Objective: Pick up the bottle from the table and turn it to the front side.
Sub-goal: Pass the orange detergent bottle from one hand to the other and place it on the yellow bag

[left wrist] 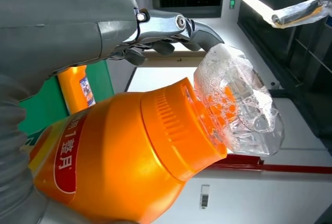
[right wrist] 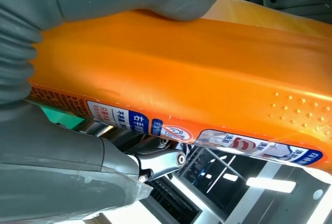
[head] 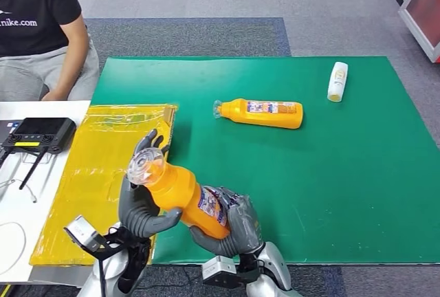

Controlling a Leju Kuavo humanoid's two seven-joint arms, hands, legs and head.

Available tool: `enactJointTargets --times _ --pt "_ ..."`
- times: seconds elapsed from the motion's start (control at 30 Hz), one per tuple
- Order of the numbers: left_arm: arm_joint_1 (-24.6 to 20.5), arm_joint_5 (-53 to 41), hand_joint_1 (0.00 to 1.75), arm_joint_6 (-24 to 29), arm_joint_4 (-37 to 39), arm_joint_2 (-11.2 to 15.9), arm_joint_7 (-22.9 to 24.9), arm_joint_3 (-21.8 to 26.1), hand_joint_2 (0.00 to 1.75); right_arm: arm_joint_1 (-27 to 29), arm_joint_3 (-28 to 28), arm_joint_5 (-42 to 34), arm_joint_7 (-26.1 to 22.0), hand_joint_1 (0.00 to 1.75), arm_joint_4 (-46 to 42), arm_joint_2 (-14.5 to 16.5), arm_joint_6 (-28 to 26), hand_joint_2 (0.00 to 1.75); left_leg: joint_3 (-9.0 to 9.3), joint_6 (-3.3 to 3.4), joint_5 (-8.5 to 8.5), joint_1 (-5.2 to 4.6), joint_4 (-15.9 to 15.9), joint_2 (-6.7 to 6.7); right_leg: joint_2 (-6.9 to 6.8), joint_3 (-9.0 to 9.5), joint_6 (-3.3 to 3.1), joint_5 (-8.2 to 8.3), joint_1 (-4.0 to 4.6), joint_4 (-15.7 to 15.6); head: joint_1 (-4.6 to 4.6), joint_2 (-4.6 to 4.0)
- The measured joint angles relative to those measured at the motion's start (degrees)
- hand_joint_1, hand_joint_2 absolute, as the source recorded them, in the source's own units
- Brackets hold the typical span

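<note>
Nearest the robot, at about 6 o'clock in the head view, the orange detergent bottle [head: 183, 196] is lifted clear of the tabletop [head: 337, 194] and held in the right hand, tilted so its clear cap [head: 146, 165] points toward 10 o'clock. The left hand [head: 141, 204] is open at the neck end, its fingers [head: 148, 142] behind the cap and its thumb under the shoulder; the left wrist view shows the ribbed orange collar and the bubbly clear cap [left wrist: 240, 102] just past its fingers. The right hand [head: 234, 227] cups the base end, fingers wrapped over the printed label [head: 212, 205]; its wrist view shows the thumb pressed on the bottle's flank [right wrist: 188, 63]. Gripping the base end seems meant to let the bottle be rolled about its long axis, so the front label can be brought round; I judge the turning is in hand, not finished. Beside the left hand lies a yellow taped cardboard box, flat on the green mat. Farther off, near 12 o'clock, a second orange bottle [head: 259, 113] lies on its side, and at 2 o'clock a small white bottle [head: 337, 81]. At 10 o'clock sits a person [head: 44, 29] behind a black controller [head: 37, 134].
</note>
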Motion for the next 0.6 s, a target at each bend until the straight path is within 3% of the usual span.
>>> enactJointTargets --times 0.6 --pt "-1.7 -3.9 0.0 2.9 0.5 0.3 -0.8 -1.5 1.75 -0.5 0.9 -1.4 -0.3 1.75 0.0 0.0 1.8 1.75 0.0 0.0 0.0 0.0 0.0 0.0 0.0 0.0 0.0 0.0 0.0 0.0 0.0 0.0"
